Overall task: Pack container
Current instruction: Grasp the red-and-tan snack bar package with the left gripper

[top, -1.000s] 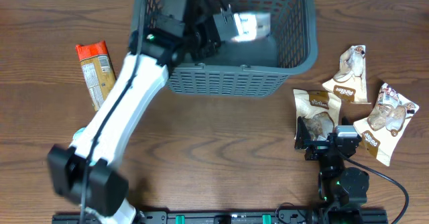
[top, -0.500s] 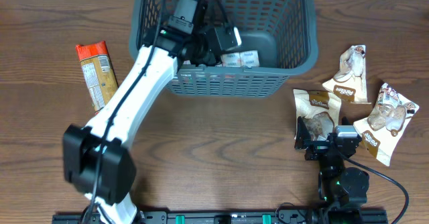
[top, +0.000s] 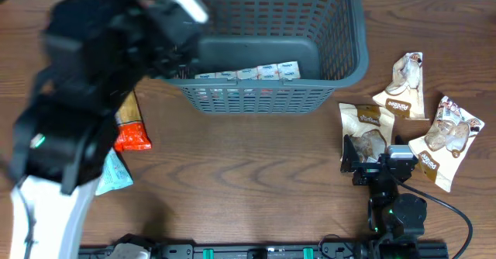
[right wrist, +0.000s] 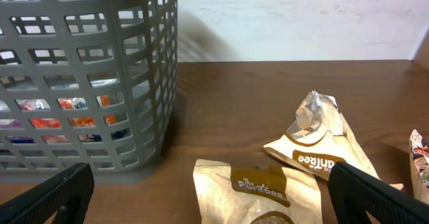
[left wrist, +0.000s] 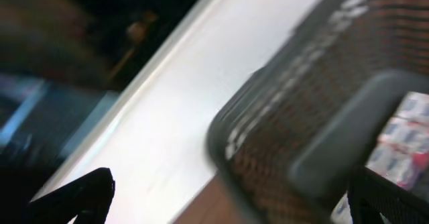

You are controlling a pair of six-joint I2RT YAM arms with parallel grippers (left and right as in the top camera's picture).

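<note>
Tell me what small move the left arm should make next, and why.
Probably lower the left gripper toward the orange-ended snack bar. The gripper looks open and empty, raised beside the basket, where a white packet already lies. The bar sits on the table outside the basket, just below that arm.

Container [top: 353, 34] at 12 o'clock. White packet [top: 248, 74] lies inside along its 6 o'clock wall.
Left arm [top: 85, 96] is motion-blurred, spans 7 to 11 o'clock and covers part of an orange-ended bar [top: 132, 136].
At 3 o'clock: near pouch [top: 364, 123], far pouch [top: 405, 77], outer pouch [top: 448, 135].
Right arm [top: 397, 212] at 5 o'clock.
</note>
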